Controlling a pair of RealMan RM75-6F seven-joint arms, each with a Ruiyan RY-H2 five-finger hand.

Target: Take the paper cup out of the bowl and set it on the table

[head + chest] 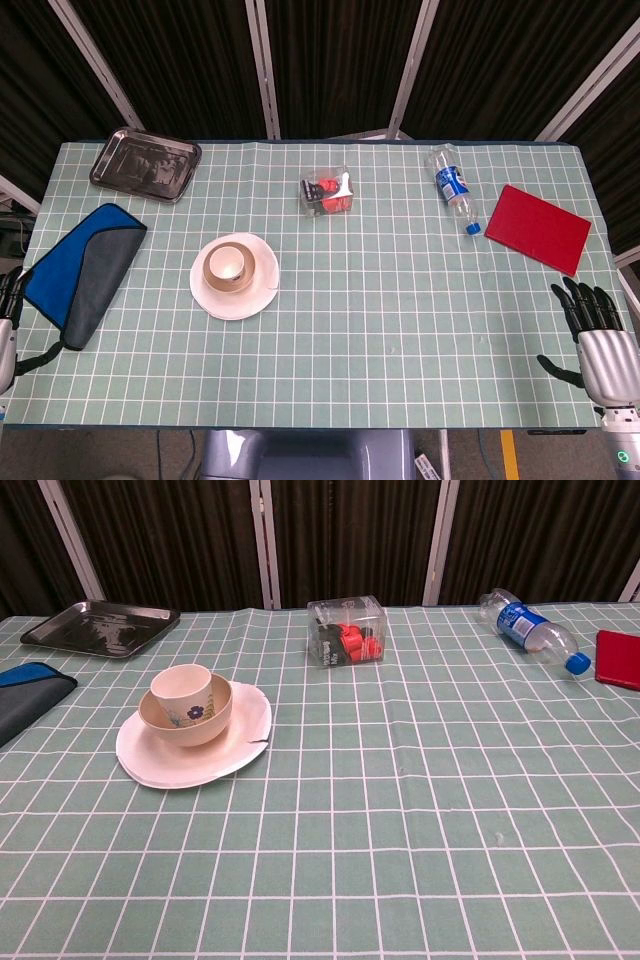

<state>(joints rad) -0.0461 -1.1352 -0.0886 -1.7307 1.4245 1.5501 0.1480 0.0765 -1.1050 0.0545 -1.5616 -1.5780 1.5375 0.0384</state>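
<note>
- Cup [182,687] sitting upright in bowl [200,720], bowl resting on plate [150,760], table's left half.
- Right hand [598,340] idling at table edge, fingers spread, holding nothing.
- Left hand [8,300] barely showing; fingers can't tell.

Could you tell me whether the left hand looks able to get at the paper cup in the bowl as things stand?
Probably yes. The paper cup stands upright in the bowl, its top uncovered. Only the folded cloth lies between it and the left hand at the table edge, and that lies flat.
</note>
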